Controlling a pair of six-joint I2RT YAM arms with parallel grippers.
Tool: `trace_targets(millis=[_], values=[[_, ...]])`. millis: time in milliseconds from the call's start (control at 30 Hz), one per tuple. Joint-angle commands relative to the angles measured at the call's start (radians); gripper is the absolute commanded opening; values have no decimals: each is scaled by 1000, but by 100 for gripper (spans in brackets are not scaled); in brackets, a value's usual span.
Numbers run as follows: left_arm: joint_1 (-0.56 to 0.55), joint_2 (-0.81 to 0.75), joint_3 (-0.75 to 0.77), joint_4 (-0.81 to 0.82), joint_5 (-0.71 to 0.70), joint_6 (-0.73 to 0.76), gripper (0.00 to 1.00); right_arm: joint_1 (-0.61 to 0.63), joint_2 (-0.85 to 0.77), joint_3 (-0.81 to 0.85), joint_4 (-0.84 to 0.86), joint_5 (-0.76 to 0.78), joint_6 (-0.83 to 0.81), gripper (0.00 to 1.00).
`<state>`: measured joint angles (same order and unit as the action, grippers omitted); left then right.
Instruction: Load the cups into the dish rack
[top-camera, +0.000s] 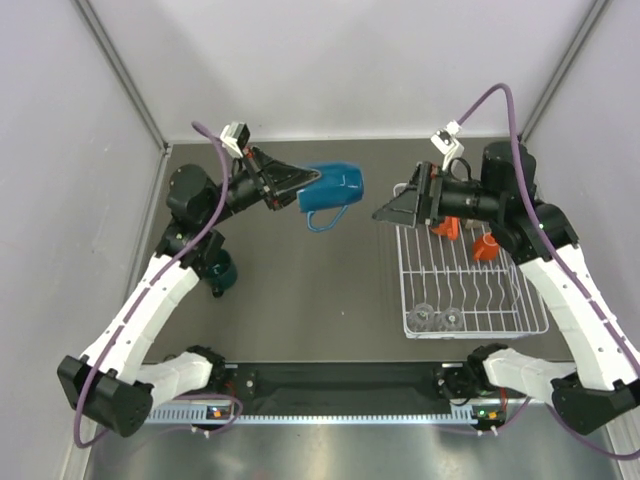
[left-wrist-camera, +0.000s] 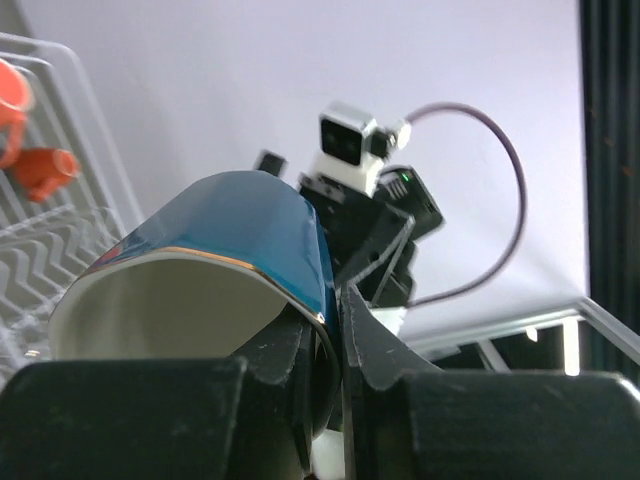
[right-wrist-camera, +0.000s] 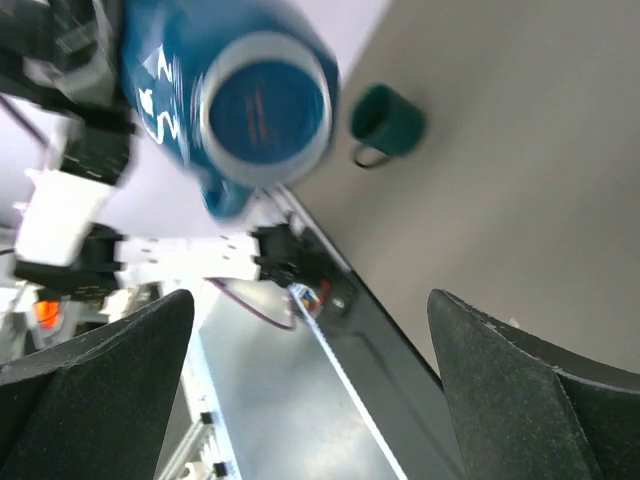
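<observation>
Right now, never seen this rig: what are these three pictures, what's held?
Two robot arms are bolted at the near edge of a table. One picture looks down from above; the others come from wrist cameras. The left pincer grips a blue mug by its rim, in the air. The right pincer is open and empty. On the table: a white dish rack holding two orange cups and two clear glasses, plus a dark green cup by the left arm.
</observation>
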<state>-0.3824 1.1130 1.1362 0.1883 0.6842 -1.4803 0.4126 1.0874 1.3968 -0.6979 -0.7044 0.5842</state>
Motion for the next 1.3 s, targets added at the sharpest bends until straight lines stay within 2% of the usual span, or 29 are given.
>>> trace_targets(millis=[0, 167, 467, 567, 1100, 1267], values=[[-65, -62, -41, 295, -87, -164, 0, 26, 12, 21, 280, -116, 123, 100], [-145, -78, -118, 391, -155, -242, 0, 54, 54, 31, 359, -112, 169, 100], [-174, -82, -176, 465, -178, -281, 0, 84, 80, 34, 429, -113, 227, 100], [-179, -81, -197, 506, -187, -302, 0, 92, 78, 16, 449, -115, 235, 94], [-182, -73, -227, 542, -160, -317, 0, 120, 103, -7, 509, -98, 289, 88], [-191, -71, -225, 551, -155, -308, 0, 123, 111, -9, 509, -96, 302, 91]])
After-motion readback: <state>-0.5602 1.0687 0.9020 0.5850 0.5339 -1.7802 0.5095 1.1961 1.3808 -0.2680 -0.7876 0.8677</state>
